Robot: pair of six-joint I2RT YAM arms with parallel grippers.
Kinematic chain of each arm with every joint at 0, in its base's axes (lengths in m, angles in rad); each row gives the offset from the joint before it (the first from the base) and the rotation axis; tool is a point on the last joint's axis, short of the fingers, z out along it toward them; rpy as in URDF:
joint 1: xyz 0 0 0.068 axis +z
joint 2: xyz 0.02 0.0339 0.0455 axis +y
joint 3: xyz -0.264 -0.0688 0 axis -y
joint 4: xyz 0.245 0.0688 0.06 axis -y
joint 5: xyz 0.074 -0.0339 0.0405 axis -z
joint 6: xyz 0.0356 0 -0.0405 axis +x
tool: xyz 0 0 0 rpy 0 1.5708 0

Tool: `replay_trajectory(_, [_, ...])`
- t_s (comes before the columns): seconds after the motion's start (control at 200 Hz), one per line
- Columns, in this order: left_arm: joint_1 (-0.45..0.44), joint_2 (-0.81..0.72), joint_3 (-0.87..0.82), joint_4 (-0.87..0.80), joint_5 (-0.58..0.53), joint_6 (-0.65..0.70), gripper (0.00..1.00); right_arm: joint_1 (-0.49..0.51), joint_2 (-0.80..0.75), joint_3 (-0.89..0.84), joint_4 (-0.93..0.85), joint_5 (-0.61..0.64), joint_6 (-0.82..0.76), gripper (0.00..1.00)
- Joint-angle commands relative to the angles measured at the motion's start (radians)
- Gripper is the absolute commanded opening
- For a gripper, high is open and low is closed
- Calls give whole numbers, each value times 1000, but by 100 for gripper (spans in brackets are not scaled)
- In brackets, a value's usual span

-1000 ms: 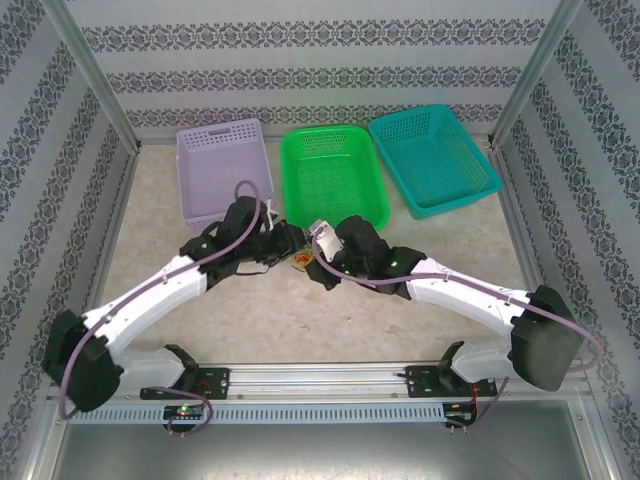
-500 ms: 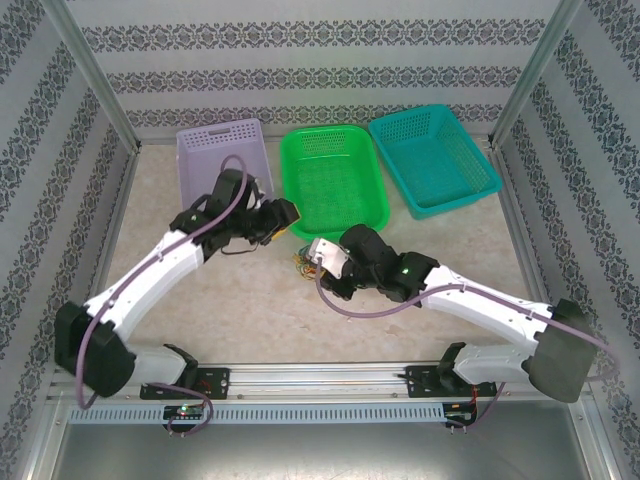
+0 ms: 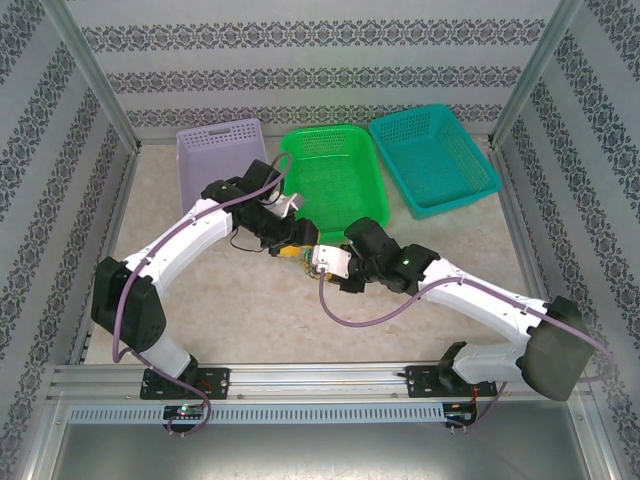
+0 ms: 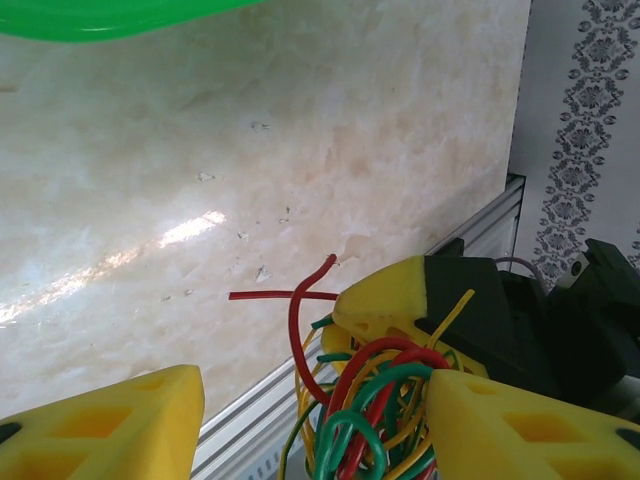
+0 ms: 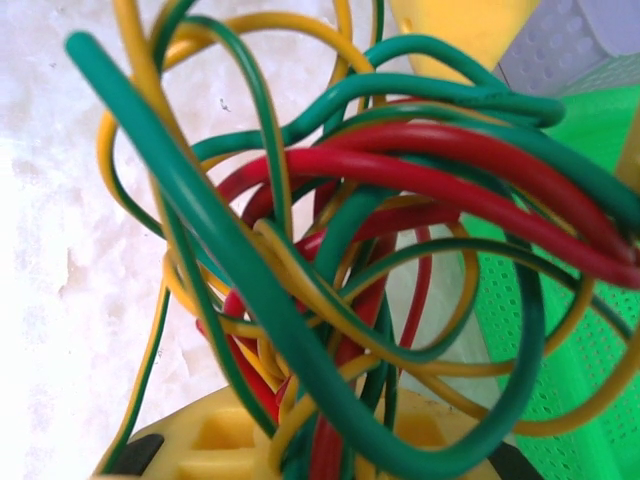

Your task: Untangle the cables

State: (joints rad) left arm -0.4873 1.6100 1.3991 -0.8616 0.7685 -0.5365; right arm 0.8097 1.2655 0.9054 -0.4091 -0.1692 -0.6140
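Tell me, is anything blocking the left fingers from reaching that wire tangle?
Nothing visible does. The cables sit right between the open left fingers, pinched by the right fingers.

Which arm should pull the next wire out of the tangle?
Left, probably. The right gripper is shut on the cables, anchoring the tangle. The left gripper is open right beside it, and a loose red end sticks out free within its wrist view.
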Motion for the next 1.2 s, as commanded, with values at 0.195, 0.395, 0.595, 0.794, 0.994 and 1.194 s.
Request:
replay_trajectory(0.195, [-48,29,-24,5,34,10,44,-19,12,44,29,-46,19,0])
replay_trajectory(0.395, [-47,15,-16,94,9,-77,63,-19,9,26,28,-75,56,0])
replay_trajectory(0.595, [-47,39,1,63,52,-101,72,-48,11,4,31,-150,105,0])
replay_trajectory(0.794, [-48,71,6,-31,59,-49,73,-89,14,-1,28,-214,107,0])
replay_trajectory(0.994, [-65,78,3,29,146,-89,70,-118,36,13,23,-236,122,0])
replay_trajectory(1.194, [-82,81,-20,1,135,-72,48,-148,59,26,38,-250,165,0])
